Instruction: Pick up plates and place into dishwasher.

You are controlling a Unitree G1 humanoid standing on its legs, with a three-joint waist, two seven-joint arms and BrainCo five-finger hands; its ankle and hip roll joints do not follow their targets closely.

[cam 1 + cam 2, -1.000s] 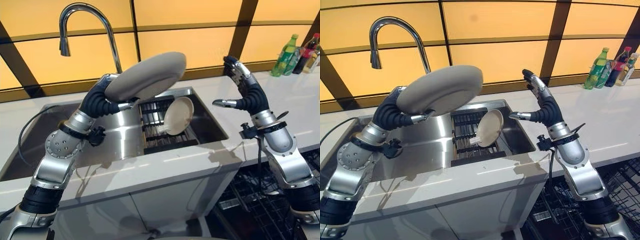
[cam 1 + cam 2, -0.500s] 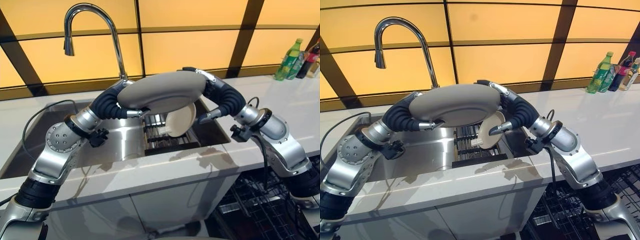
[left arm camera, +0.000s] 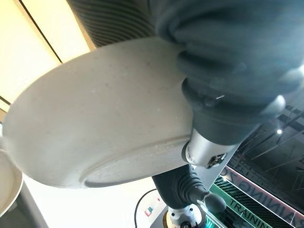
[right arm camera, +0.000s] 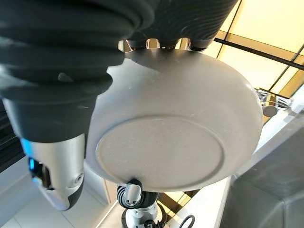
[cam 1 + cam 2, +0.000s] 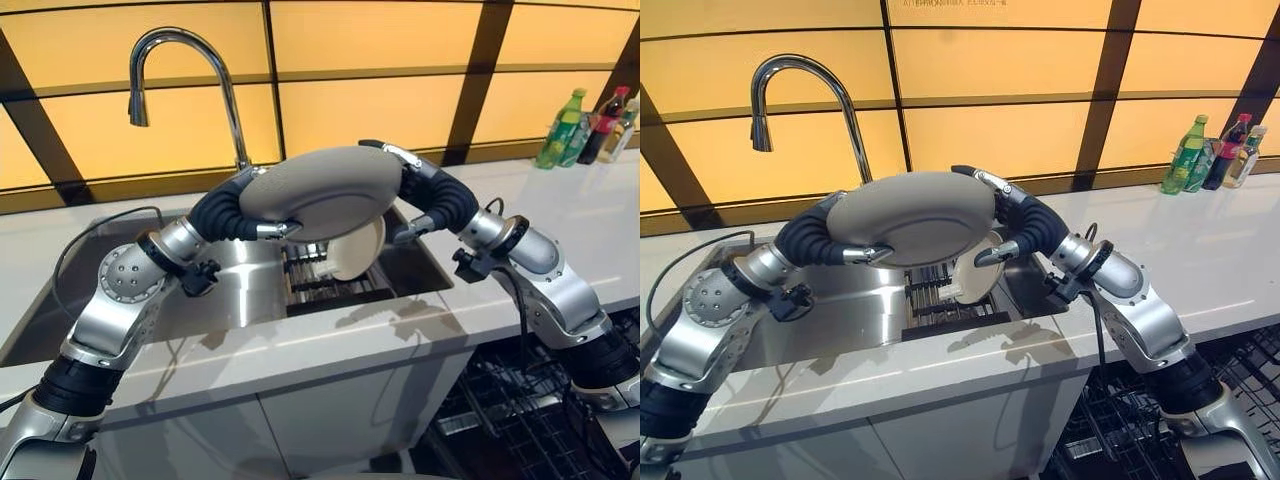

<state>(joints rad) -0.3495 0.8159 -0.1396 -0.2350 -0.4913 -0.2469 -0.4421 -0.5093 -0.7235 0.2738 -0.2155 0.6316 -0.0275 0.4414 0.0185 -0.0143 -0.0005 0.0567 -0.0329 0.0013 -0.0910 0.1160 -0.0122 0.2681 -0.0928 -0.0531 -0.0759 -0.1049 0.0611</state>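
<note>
Right hand open at opposite rim, left hand (image 5: 262,206) holds plate (image 5: 320,187) (above sink (image 5: 240,290))

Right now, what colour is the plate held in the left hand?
Pale grey-beige, faintly speckled plate; clearest in the right wrist view.

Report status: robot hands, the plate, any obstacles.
Right robot hand is open at the rim, left robot hand grips the grey plate, held above the sink. Second plate stands in the sink rack. Nothing in the way.

Pale countertop (image 5: 590,225) across the frame's middle, with steel sink (image 5: 235,290) sunk at centre. Bottles (image 5: 585,125) standing at upper right.
</note>
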